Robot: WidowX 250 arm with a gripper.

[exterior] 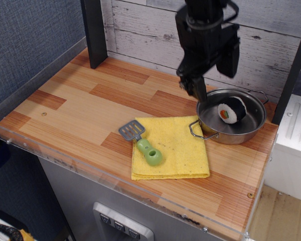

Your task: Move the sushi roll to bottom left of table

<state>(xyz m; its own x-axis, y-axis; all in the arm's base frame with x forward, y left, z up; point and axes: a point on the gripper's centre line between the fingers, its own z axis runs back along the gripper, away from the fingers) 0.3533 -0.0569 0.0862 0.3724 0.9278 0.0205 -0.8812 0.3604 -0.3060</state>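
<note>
The arm [206, 35] is cut off by the top edge. The gripper [196, 88] points down at the pan's [241, 134] left rim, hiding part of it; whether its jaws are apart or closed cannot be told. The table's [80, 105] front-right corner runs off the bottom edge.

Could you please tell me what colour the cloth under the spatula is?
The cloth is plain yellow, seen clearly in the observation.image view, with the spatula on it.
</note>
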